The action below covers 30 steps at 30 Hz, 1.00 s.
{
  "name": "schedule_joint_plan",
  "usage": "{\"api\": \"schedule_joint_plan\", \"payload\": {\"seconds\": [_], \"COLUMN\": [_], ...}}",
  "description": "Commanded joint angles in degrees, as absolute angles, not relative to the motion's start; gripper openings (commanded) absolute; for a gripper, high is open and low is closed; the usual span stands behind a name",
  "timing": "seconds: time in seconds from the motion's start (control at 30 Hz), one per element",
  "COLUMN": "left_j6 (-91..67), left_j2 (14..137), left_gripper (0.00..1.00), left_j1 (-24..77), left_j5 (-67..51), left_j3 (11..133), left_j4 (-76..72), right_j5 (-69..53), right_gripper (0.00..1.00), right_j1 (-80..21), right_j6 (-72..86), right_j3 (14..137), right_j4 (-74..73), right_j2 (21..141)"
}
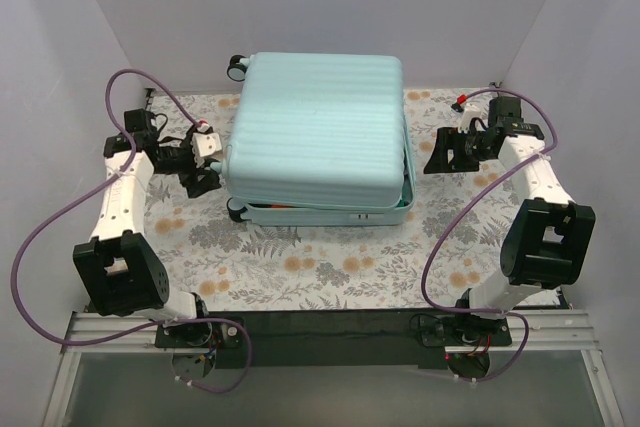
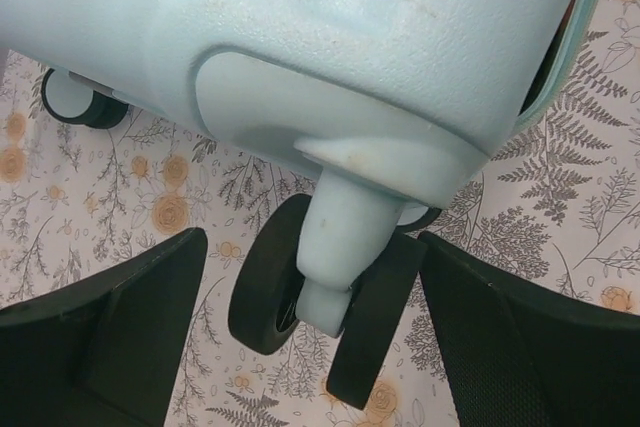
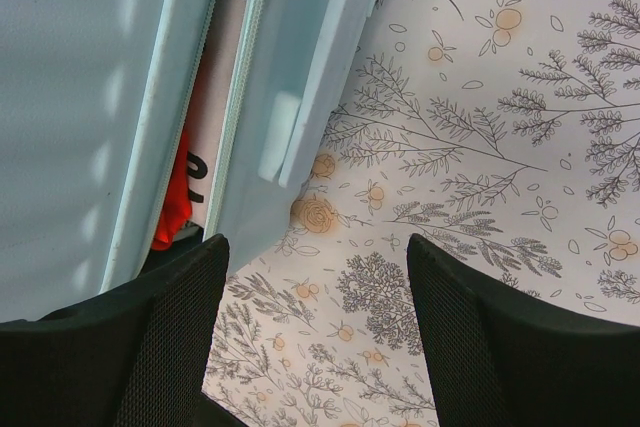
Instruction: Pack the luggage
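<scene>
We see the suitcase (image 1: 320, 137) lying flat in the middle of the flowered counter (image 1: 300, 267), its lid lowered but slightly ajar, with something red (image 3: 175, 202) showing in the gap. At its 9 o'clock the left jaws stand released on either side of a black wheel (image 2: 263, 282), grasping nothing. At 3 o'clock the right jaws are released too, empty, beside that gap.

You have bright, even, diffuse light from overhead in all three views. The ribbed pale mint hard-shell suitcase (image 1: 318, 127) casts only a thin, soft shadow on the floral-printed tablecloth (image 1: 300, 267). In your right wrist view, faint pale patches dapple its shell, and the black gripper fingers (image 3: 110, 347) look slightly soft along the bottom edge.
</scene>
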State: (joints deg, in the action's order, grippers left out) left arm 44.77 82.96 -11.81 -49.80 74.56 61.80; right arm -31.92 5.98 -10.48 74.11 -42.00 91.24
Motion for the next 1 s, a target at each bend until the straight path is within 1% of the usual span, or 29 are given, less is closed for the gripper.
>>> {"api": "schedule_joint_plan", "payload": {"seconds": [0.0,0.13,0.27,0.3,0.37,0.4,0.43,0.5,0.53,0.67,0.8,0.87,0.97], "left_j6": [45.8,44.7,46.0,46.6,48.3,48.9,49.6,51.2,51.6,54.2,53.4,50.5,46.4], "left_j2": [82.6,83.1,83.3,83.5,83.5,83.7,83.8,84.2,84.5,85.2,84.6,84.4,83.4], "left_gripper": [0.85,0.85,0.85,0.84,0.79,0.75,0.66,0.56,0.49,0.0,0.0,0.0,0.0], "left_j1": [-10.9,-10.3,-9.6,-9.4,-9.1,-8.9,-8.9,-8.9,-9.0,-8.9,-8.9,-8.9,-8.6], "left_j5": [-48.7,-48.3,-48.9,-49.0,-48.6,-48.4,-48.4,-48.7,-49.3,-53.2,-57.7,-60.8,-62.7], "left_j3": [74.1,73.7,74.0,74.1,74.2,74.6,75.1,77.0,78.0,83.7,89.9,93.4,94.0], "left_j4": [56.6,53.7,53.9,54.2,55.8,56.6,58.5,61.1,63.9,72.5,78.3,79.7,79.8], "right_j5": [-33.0,-33.2,-33.2,-33.2,-33.1,-33.1,-33.2,-33.2,-33.2,-33.4,-33.4,-33.3,-33.1], "right_gripper": [0.78,0.78,0.78,0.78,0.78,0.78,0.78,0.78,0.78,0.78,0.77,0.77,0.77], "right_j1": [5.8,5.8,5.8,5.8,5.8,5.7,5.7,5.7,5.7,5.7,5.7,5.7,5.7], "right_j6": [-10.6,-10.5,-10.3,-10.3,-10.1,-10.2,-10.1,-10.1,-10.1,-10.1,-10.1,-10.1,-10.1], "right_j3": [73.7,73.7,73.8,73.8,74.1,74.1,74.2,74.3,74.3,74.2,74.0,73.9,73.6], "right_j4": [-42.0,-41.9,-41.8,-41.7,-41.6,-41.7,-41.6,-41.5,-41.6,-41.6,-41.6,-41.6,-41.6], "right_j2": [89.9,90.2,90.4,90.4,90.5,90.6,90.6,90.8,90.7,90.5,89.9,89.6,89.1]}}
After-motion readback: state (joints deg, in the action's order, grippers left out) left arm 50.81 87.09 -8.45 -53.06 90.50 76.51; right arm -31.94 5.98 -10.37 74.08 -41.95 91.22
